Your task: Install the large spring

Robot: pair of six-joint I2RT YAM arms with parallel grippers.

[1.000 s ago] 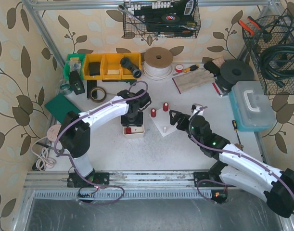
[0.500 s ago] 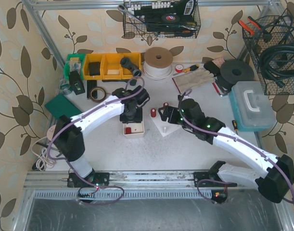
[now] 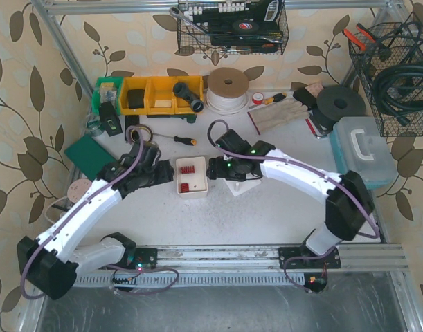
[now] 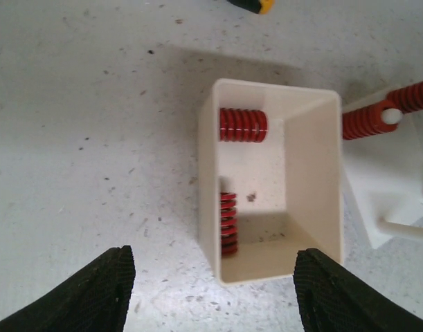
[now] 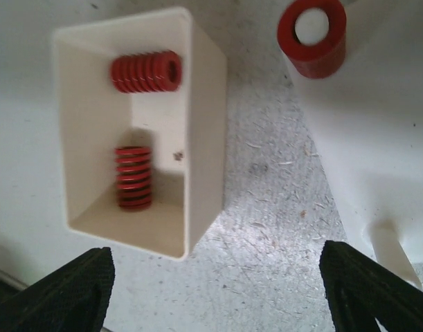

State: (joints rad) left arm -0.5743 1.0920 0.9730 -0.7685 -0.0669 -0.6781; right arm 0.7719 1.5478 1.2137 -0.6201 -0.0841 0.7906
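Note:
A white box (image 3: 191, 185) holds two red springs, seen in the left wrist view (image 4: 243, 125) (image 4: 228, 223) and in the right wrist view (image 5: 147, 71) (image 5: 133, 178). To its right is the white peg base (image 5: 377, 124), with red springs (image 5: 312, 28) on two pegs and a bare peg (image 5: 394, 252). Those fitted springs also show in the left wrist view (image 4: 377, 119). My left gripper (image 3: 161, 174) (image 4: 214, 304) is open and empty just left of the box. My right gripper (image 3: 212, 168) (image 5: 214, 297) is open and empty between the box and the base.
A screwdriver (image 3: 183, 140) lies behind the box. Yellow bins (image 3: 156, 95), a tape roll (image 3: 140, 134) and a cord spool (image 3: 228, 88) stand at the back. A blue case (image 3: 362, 152) stands at the right. My right arm crosses over the base.
My left gripper has drawn back from above the box to its left side. My right arm has swung left over the peg base, its gripper now beside the box.

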